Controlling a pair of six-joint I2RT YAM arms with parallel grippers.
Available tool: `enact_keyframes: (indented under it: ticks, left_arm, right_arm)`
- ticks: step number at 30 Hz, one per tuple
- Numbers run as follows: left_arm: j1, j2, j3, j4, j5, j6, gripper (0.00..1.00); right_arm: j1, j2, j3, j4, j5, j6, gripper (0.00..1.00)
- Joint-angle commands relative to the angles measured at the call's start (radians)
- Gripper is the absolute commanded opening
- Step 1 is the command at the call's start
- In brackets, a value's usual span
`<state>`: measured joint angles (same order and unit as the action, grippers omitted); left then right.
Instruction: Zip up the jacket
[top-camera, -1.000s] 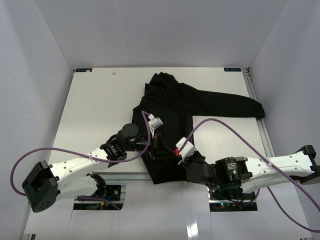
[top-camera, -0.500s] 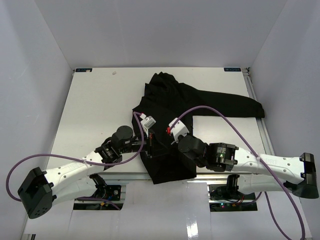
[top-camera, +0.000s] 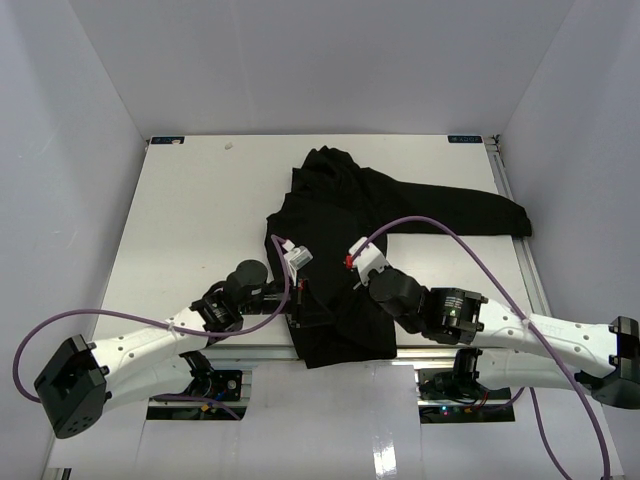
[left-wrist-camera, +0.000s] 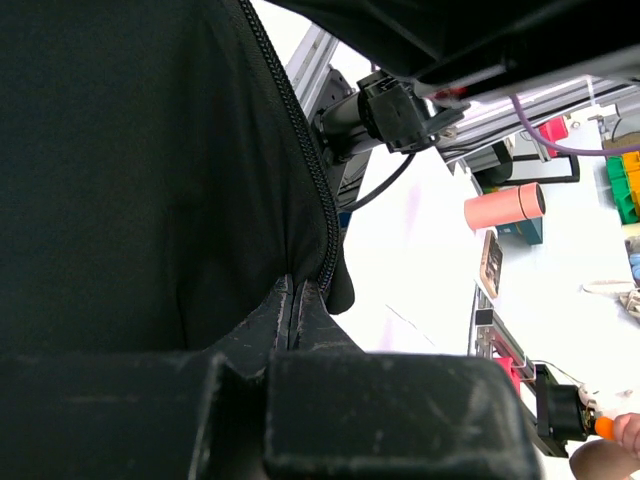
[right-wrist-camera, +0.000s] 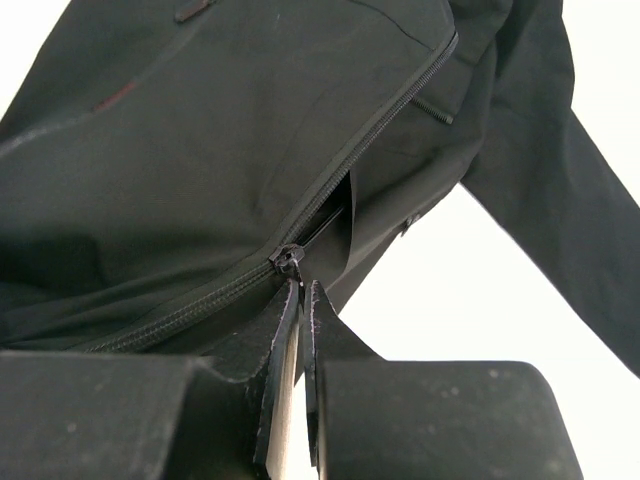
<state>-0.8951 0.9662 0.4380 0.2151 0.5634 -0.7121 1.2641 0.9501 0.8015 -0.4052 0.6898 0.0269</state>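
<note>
The black jacket lies on the white table, hem toward me and one sleeve stretched to the right. My left gripper is shut on the jacket's hem at the bottom of the zipper; the left wrist view shows the fabric pinched between the fingertips, beside the zipper teeth. My right gripper sits over the jacket's front, shut on the pull of the zipper slider. In the right wrist view the zipper is closed below the slider and open above it.
An aluminium rail runs along the table's near edge, and the jacket's hem hangs over it. White walls enclose the table on three sides. Purple cables loop above both arms. A pink cylinder stands off the table.
My right gripper has moved from near the hem up the jacket's front along the zipper. My left gripper has shifted slightly left and toward me, still on the hem.
</note>
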Motion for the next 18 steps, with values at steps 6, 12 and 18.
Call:
enact_keyframes:
  ticks: [6,12,18]
  left_arm:
    - [-0.025,-0.076,-0.044,-0.068,0.106,-0.023,0.00]
    - [-0.025,-0.073,-0.074,-0.059,0.045,-0.010,0.00]
    - [-0.025,-0.082,-0.092,-0.025,-0.016,-0.018,0.00]
  right_arm:
    - [-0.295,0.101,0.035,0.263,0.039,-0.142,0.08]
    - [-0.461,0.229,0.109,0.356,-0.065,-0.198,0.08]
    - [-0.599,0.365,0.204,0.482,-0.106,-0.241,0.08]
